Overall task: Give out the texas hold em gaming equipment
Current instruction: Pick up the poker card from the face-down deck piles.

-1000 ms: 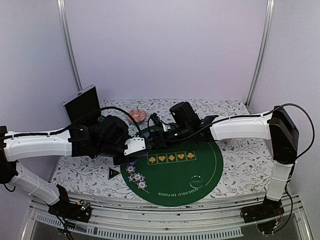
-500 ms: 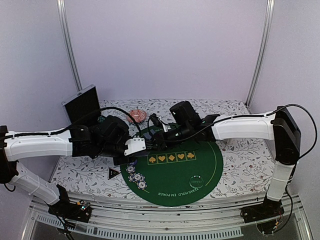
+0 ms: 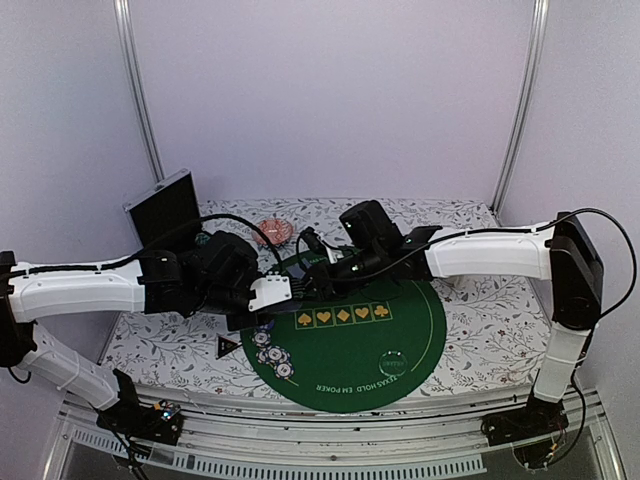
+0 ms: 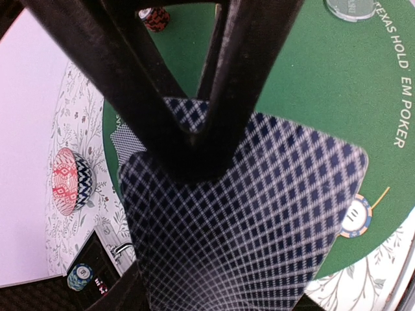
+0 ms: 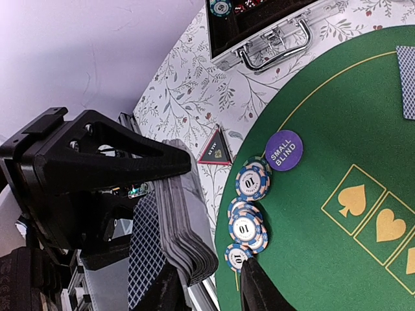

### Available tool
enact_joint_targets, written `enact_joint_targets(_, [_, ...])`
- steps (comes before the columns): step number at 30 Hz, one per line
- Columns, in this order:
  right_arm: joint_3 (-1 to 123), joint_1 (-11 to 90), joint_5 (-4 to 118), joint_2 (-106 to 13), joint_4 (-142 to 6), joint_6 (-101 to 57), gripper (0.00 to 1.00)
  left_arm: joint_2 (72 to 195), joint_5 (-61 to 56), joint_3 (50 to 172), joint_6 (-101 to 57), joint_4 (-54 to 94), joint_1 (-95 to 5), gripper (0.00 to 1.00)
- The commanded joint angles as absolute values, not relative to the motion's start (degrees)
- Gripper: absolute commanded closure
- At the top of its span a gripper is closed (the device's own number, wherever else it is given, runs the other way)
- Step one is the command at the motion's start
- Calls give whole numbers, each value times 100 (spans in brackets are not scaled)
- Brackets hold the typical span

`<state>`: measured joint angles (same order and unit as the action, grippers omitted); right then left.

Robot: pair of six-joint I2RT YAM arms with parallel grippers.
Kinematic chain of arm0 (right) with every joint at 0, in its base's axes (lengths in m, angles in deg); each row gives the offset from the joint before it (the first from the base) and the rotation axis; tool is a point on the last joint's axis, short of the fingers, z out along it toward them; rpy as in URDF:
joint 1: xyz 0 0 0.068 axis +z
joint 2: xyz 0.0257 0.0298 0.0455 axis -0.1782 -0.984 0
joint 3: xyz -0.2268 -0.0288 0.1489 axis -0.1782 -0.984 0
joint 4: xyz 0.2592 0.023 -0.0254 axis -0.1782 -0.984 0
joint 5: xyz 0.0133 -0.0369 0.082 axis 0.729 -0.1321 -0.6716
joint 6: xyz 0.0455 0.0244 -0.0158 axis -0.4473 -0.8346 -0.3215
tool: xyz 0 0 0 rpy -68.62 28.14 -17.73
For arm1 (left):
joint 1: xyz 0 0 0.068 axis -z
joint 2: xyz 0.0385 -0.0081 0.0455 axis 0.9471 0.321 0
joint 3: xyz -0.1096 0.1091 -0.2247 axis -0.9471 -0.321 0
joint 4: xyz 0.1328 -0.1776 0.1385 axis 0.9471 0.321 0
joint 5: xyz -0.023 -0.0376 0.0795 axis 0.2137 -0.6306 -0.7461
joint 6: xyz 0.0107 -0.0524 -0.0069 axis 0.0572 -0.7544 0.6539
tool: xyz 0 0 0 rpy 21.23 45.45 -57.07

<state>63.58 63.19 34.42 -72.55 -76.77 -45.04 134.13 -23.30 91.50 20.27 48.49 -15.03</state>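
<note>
- Plainly, the deck of cards is off the desk. It hangs in the air over the left half of the green mat, diamond-patterned backs toward the left wrist camera.
- The left claw is clamped across the deck's width near one end, and the free end has splayed into a slight fan.
- The right claw sits at that fanned end, its fingers seemingly on either side of the card edges. I cannot tell whether it has a card pinched.
- Cards are light, thin, slick and easily bent. I judge one is best taken by a corner or short edge with a gentle pinch, then slid off flat so its neighbours stay behind.
- A hard squeeze or a sideways tug could spill the loose stack.
- A single card lies face down toward the mat's far-left edge.
- The chips sit in low stacks at the mat's near-left edge. They are stiff and heavier than cards, and best gripped across the rim.
</note>
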Motion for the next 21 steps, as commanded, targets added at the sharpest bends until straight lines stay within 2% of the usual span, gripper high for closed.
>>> enact_joint_targets(1, [6523, 6321, 3687, -7027, -7995, -4467, 68, 13410, -2281, 9172, 1999, 4745, -1499, 50])
enact_joint_targets(11, [6618, 6348, 3744, -6921, -8218, -4417, 69, 13405, -2278, 9172, 2006, 4748, -1500, 50])
enact_joint_targets(21, [6667, 6378, 3660, -6852, -8307, -4409, 85, 13401, -2270, 9170, 2001, 4752, -1499, 50])
